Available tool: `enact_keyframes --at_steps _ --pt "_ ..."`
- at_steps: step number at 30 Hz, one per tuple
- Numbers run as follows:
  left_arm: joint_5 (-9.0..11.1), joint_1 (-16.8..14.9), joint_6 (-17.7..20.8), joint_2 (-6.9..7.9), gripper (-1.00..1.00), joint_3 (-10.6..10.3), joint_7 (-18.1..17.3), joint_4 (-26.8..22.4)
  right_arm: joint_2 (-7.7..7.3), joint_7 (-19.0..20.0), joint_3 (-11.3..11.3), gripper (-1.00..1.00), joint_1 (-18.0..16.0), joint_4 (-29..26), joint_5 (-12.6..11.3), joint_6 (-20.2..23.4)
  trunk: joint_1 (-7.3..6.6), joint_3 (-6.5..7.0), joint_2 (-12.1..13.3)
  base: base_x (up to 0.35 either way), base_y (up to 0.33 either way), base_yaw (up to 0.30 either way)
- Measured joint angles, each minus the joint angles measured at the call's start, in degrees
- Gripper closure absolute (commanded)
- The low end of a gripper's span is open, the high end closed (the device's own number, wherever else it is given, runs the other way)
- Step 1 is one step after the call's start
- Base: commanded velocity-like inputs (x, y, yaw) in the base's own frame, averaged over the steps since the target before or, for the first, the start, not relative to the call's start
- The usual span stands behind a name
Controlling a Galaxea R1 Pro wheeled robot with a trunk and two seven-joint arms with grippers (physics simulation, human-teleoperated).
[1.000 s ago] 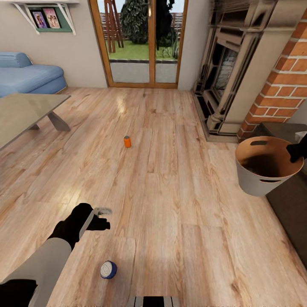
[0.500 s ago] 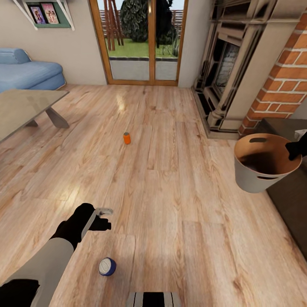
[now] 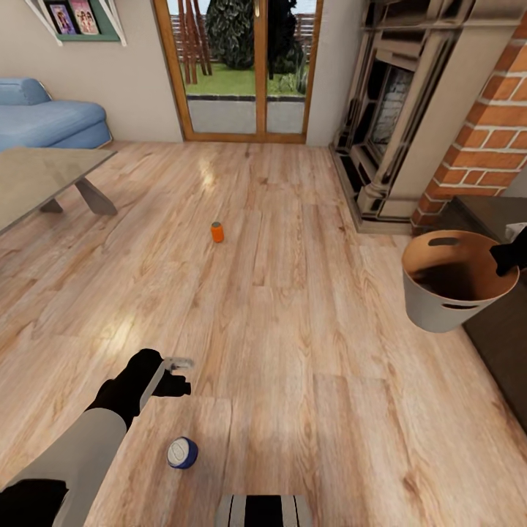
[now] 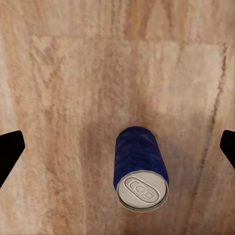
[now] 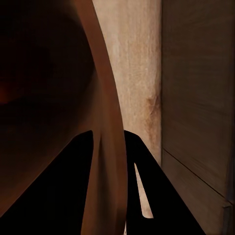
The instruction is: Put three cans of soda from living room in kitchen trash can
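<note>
A dark blue can of soda [image 3: 181, 452] stands upright on the wood floor close in front of my base. My left gripper [image 3: 178, 372] hovers open above the floor just beyond it. The left wrist view looks down on the blue can [image 4: 141, 169], which sits between the widely spread fingertips [image 4: 10, 152] without touching them. An orange can of soda [image 3: 217, 232] stands farther off, mid-floor. My right gripper [image 3: 507, 258] is shut on the rim of the off-white trash can [image 3: 438, 312], held above the floor at the right; its fingers [image 5: 143, 182] pinch the rim [image 5: 106, 147]. The third can is hidden.
A glass-topped low table [image 3: 36, 183] and a blue sofa [image 3: 51, 121] stand at the left. The brick fireplace [image 3: 395, 124] and a dark low unit [image 3: 505, 329] line the right side. Wood-framed glass doors [image 3: 241, 69] are at the back.
The whole picture has shifted a little upward, so the camera has moved. Both arms keep their pose, and the cans stay put on the floor.
</note>
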Motion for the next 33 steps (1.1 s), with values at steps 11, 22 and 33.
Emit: enact_keyframes --at_steps 11,22,33 --pt "-0.06 0.00 0.09 0.00 -1.00 -0.02 0.00 -0.02 -0.02 0.01 -0.22 1.00 0.07 0.01 -0.23 0.01 0.00 -0.78 0.00 -0.133 -0.006 0.000" --pt "0.03 0.00 0.09 -0.02 -1.00 -0.13 0.00 -0.20 -0.14 -0.01 0.29 1.00 0.12 0.02 0.19 -0.05 0.00 -0.82 0.00 -0.233 -0.172 0.000" --pt "0.16 0.01 0.09 0.00 -1.00 -0.17 -0.02 -0.66 -0.10 0.01 -0.33 1.00 0.29 0.01 -0.33 0.01 0.00 -0.83 0.00 -0.025 -0.026 0.000"
